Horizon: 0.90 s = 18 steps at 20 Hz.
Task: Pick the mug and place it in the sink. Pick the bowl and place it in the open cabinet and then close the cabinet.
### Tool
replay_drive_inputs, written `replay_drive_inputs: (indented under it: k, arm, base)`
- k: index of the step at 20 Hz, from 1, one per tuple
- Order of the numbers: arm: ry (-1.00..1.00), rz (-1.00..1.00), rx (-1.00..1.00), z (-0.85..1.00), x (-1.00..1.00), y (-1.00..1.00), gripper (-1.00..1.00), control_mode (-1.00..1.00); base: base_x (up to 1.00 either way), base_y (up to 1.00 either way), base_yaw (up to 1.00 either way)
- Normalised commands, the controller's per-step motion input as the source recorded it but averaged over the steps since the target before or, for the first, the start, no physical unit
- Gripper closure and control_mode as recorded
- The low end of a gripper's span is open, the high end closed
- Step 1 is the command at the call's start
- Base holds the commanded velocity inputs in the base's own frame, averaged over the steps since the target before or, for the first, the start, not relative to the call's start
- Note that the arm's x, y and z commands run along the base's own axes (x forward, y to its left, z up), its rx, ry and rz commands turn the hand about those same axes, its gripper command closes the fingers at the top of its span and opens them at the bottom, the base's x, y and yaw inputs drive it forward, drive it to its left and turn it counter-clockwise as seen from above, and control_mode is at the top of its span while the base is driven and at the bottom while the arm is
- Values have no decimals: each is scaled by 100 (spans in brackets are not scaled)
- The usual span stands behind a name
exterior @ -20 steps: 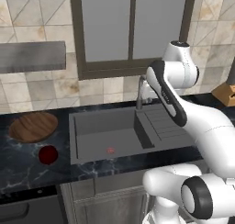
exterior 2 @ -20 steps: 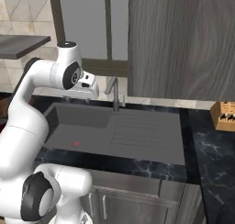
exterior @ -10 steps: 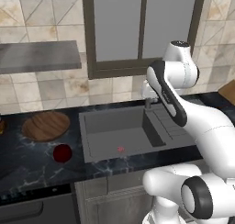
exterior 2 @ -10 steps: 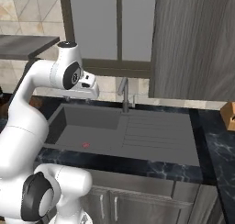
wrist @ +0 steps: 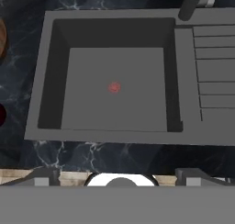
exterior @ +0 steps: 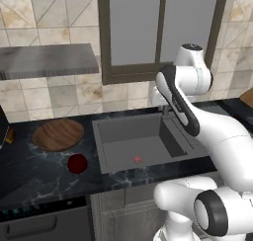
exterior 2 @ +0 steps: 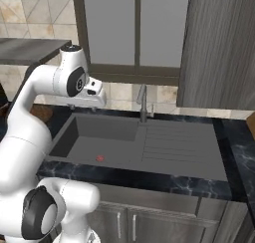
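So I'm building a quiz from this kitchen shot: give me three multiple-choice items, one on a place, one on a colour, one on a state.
1. Where is the mug?
A. in the sink
B. on the counter left of the sink
C. inside the bowl

2. What colour is the sink's drain mark?
A. red
B. blue
C. white

3. What is in the sink basin?
A. the bowl
B. nothing
C. the mug

Key: 1 B, it stands on dark counter between the bowl and the basin's left rim. 2 A, a small red spot shows on the grey floor. 3 B, the basin floor is bare.
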Motion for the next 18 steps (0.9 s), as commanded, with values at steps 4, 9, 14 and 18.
replay_drive_inputs:
  k: [4,9,14,18]
  arm:
    - [0,0,0,0,-11,5,-100,-100]
    - [-2,-2,-3,0,-23,83,-100,-100]
    - [0,-6,-12,-2,-1,100,-100,-100]
    - [8,-4,0,-20,0,58,-100,-100]
  base:
    - [0,0,0]
    - [0,0,0]
    - [0,0,0]
    - [0,0,0]
